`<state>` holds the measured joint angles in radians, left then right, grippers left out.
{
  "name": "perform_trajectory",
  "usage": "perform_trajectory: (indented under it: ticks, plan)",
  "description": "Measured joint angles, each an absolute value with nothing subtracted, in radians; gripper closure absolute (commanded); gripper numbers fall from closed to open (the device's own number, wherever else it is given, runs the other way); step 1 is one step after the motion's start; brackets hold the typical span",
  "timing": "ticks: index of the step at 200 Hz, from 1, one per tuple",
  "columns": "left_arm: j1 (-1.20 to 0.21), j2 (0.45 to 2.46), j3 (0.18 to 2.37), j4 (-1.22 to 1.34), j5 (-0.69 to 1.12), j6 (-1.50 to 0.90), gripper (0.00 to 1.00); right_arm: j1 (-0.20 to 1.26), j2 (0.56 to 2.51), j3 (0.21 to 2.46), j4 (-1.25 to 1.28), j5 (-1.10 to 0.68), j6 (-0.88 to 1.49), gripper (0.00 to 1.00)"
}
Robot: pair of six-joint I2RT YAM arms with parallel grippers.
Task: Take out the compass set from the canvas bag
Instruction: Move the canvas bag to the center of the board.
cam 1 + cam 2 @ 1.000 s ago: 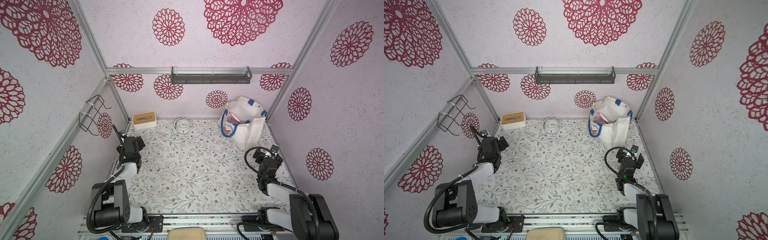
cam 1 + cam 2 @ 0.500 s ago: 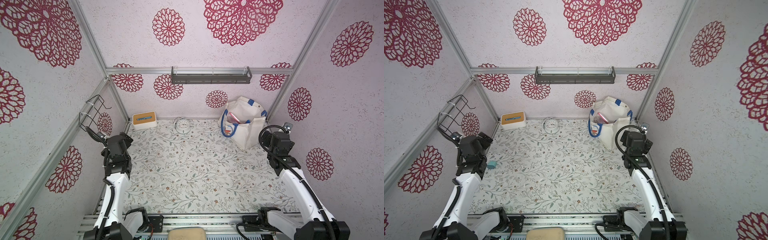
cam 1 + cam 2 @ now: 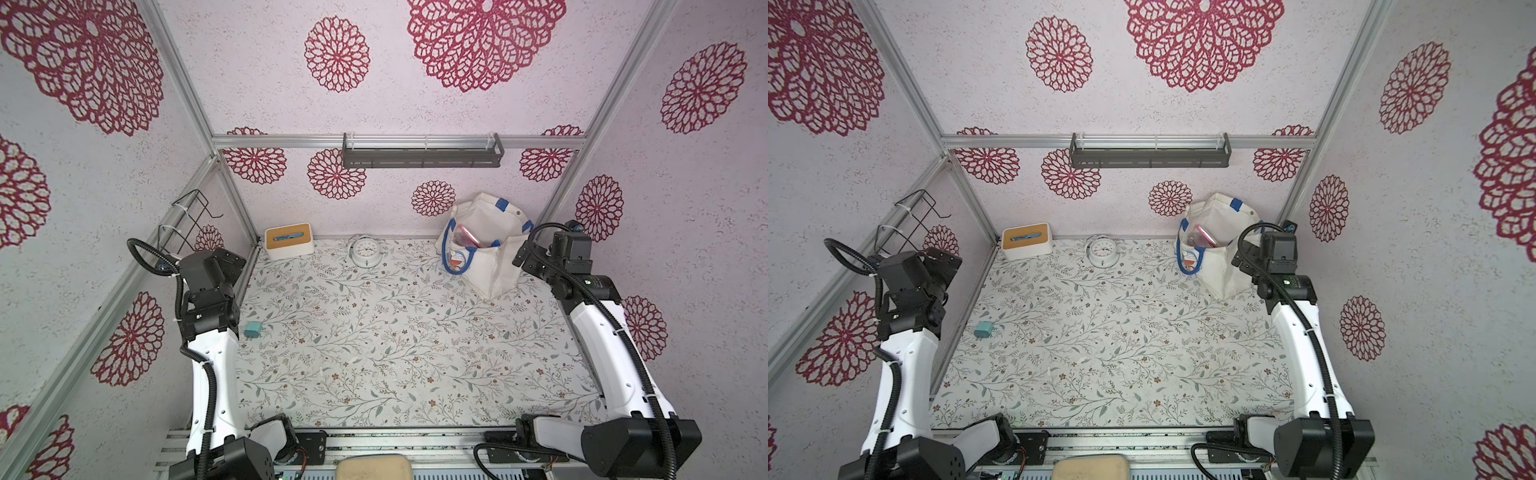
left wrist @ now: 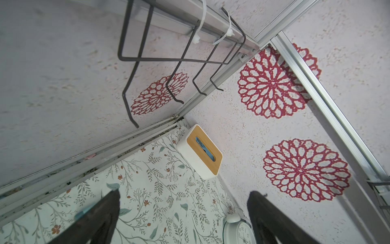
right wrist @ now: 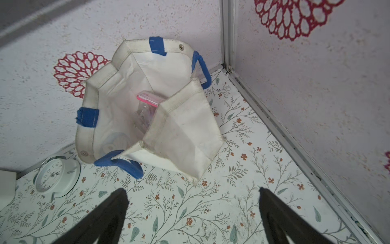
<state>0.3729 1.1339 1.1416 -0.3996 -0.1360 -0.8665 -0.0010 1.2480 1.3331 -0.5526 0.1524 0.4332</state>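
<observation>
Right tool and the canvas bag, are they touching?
Apart. The right wrist view shows the open right tool short of the canvas bag, with flowered table cover visible between it and the fabric.

Robot lab booth, aluminium frame (image 3: 291, 142), wallpapered walls (image 3: 257, 95), floral tabletop (image 3: 395, 332)

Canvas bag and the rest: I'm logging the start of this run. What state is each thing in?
canvas bag: upright, mouth open
compass set: inside the canvas bag
left gripper: open, empty
right gripper: open, empty
alarm clock: lying face up
tissue box: tissue in slot
plug: unplugged, lying loose
</observation>
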Motion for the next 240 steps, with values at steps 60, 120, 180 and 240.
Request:
perform_trajectory:
  ticks: [60, 120, 180, 240]
  plan:
    - [0.375, 1.18, 1.187, -0.41, -0.012, -0.926, 0.03, -0.099, 1.262, 1.266, -0.527, -0.012, 0.526, 0.01]
    - [0.222, 1.29, 1.346, -0.456, 0.01, -0.882, 0.05, -0.094, 1.515, 1.489, -0.614, -0.138, 0.502, 0.01]
    - [-0.033, 1.391, 1.464, -0.504, -0.029, -0.827, 0.08, 0.02, 1.613, 1.69, -0.697, -0.077, 0.474, 0.01]
    - [-0.165, 1.443, 1.48, -0.514, -0.09, -0.809, 0.03, -0.043, 1.596, 1.61, -0.641, -0.095, 0.529, 0.01]
